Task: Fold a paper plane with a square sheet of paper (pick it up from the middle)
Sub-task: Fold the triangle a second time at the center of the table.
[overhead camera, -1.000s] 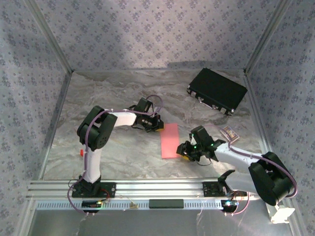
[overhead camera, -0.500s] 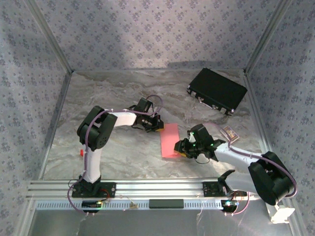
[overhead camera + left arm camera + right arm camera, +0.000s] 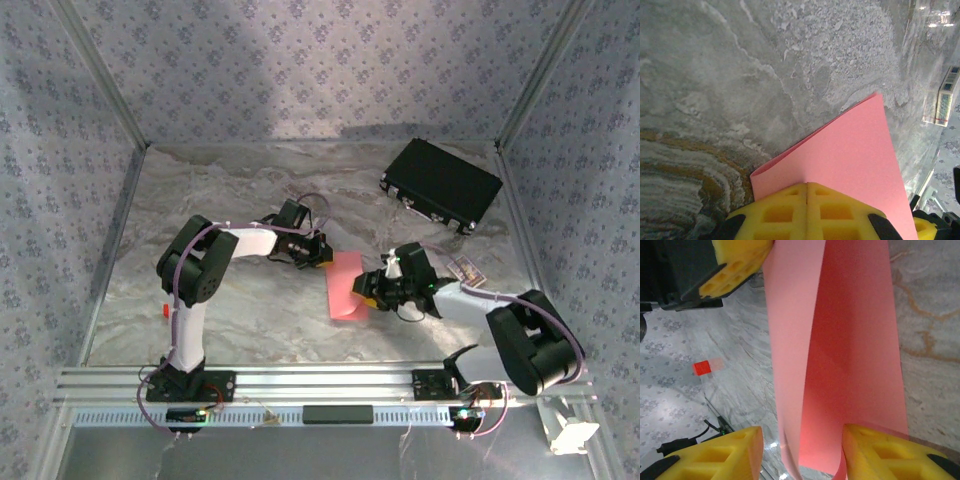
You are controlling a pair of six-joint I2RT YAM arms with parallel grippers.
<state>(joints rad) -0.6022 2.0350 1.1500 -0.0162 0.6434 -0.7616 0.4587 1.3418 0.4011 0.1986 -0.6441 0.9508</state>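
Jaws of the left gripper (image 3: 807,187) were pressed together, tips down on the far end of the pink sheet of paper (image 3: 346,285). It lay folded into a narrow strip mid-way across the marbled surface (image 3: 240,310), between the arms. The right gripper (image 3: 800,452) had its jaws spread, straddling the sheet's curled-up near edge.

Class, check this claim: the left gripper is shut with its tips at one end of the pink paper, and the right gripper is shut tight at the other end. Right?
Wrong on the right gripper: it is open. The right wrist view shows its yellow fingers apart, with the folded-over pink paper between them. The left gripper is shut at the paper's other end.
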